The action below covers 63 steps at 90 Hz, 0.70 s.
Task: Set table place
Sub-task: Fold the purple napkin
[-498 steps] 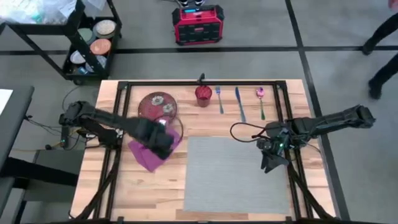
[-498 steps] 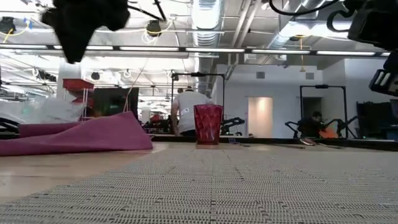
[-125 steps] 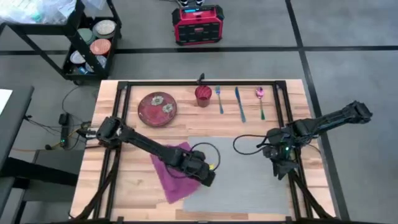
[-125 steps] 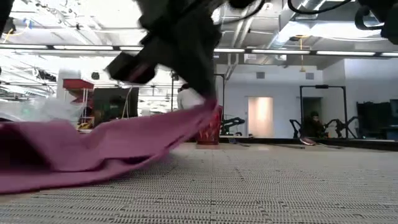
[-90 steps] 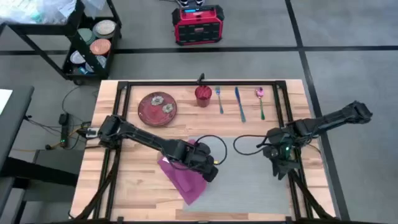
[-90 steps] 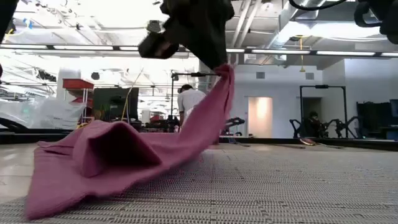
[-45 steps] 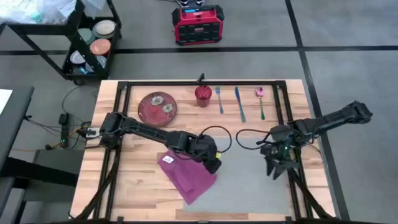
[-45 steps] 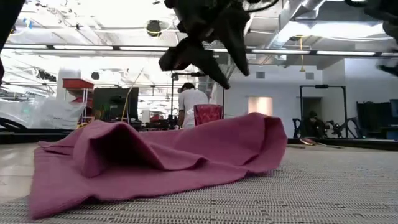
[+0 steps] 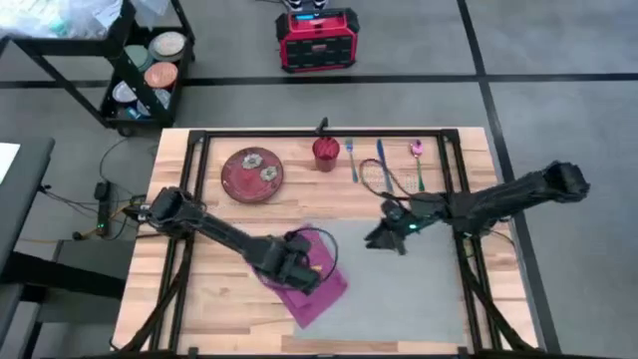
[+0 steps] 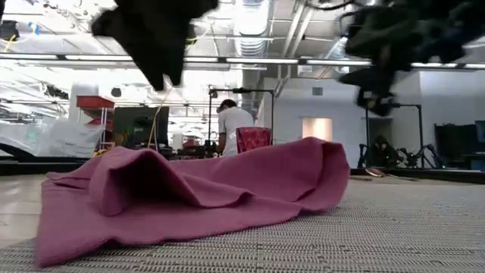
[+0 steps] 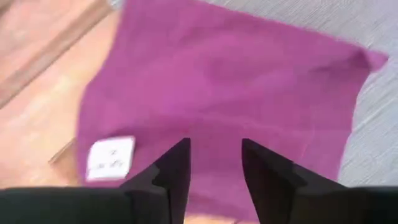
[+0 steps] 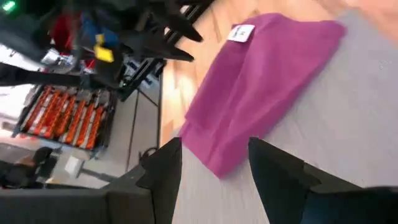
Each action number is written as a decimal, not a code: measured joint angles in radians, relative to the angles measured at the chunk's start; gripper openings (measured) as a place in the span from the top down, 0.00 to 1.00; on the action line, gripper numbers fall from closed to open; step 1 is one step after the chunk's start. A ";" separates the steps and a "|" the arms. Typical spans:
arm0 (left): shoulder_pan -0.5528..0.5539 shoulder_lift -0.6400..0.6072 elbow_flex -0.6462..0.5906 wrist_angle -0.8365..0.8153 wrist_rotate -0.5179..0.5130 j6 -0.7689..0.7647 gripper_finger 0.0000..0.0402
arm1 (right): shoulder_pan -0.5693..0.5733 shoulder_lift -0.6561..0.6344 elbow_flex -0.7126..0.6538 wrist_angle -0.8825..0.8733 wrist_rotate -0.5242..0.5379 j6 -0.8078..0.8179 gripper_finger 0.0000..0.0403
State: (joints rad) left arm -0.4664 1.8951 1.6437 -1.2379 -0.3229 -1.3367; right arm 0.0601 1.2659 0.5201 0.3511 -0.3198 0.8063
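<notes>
the magenta cloth napkin [image 9: 311,284] lies loosely folded across the left edge of the grey placemat [image 9: 399,289], partly on the mat and partly on the wooden table [image 9: 214,214]. a small white label [image 11: 111,157] is sewn near one corner of the napkin; its print is too small to read in the left wrist view and in the right wrist view. the left gripper [image 9: 297,267] hangs above the napkin, its two dark fingers [image 11: 173,171] apart with nothing between them. the right gripper [image 9: 384,236] sits over the far edge of the placemat, near its middle, fingers likewise spread and empty. along the far side of the table stand a dark red plate [image 9: 252,175], a red cup [image 9: 326,153], a blue fork [image 9: 352,160], a blue knife [image 9: 384,166] and a green-handled spoon [image 9: 419,165]; the arm's cable crosses the knife. in the low view the napkin's raised fold hides the lower half of the cup, and both grippers are cut off by the upper frame edge. beyond the table, a red case [image 9: 317,40] with black trim bears no legible marking, and a black shelf cart [image 9: 140,70] holds bowls partly cut by its frame. a person [image 10: 229,125] stands in the room behind.
</notes>
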 joint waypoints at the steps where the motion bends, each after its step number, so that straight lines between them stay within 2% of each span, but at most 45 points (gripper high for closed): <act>1: -0.003 -0.003 0.000 -0.008 -0.001 -0.005 0.70 | -0.002 0.020 0.016 -0.002 -0.009 -0.005 0.58; 12: -0.044 -0.031 0.000 -0.086 -0.019 -0.050 0.70 | -0.010 0.224 0.184 -0.035 -0.095 -0.018 0.58; 23: -0.075 -0.049 0.000 -0.159 -0.021 -0.079 0.70 | -0.009 0.331 0.279 -0.075 -0.101 -0.018 0.58; 51: -0.131 -0.048 0.000 -0.267 -0.045 -0.116 0.70 | -0.042 0.538 0.314 -0.115 -0.105 0.029 0.58; 63: -0.135 -0.048 0.000 -0.300 -0.069 -0.119 0.70 | -0.062 0.570 0.324 -0.099 -0.110 0.031 0.58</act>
State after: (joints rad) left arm -0.6017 1.8469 1.6440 -1.5381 -0.3916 -1.4557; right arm -0.0020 1.8361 0.8440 0.2524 -0.4301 0.8372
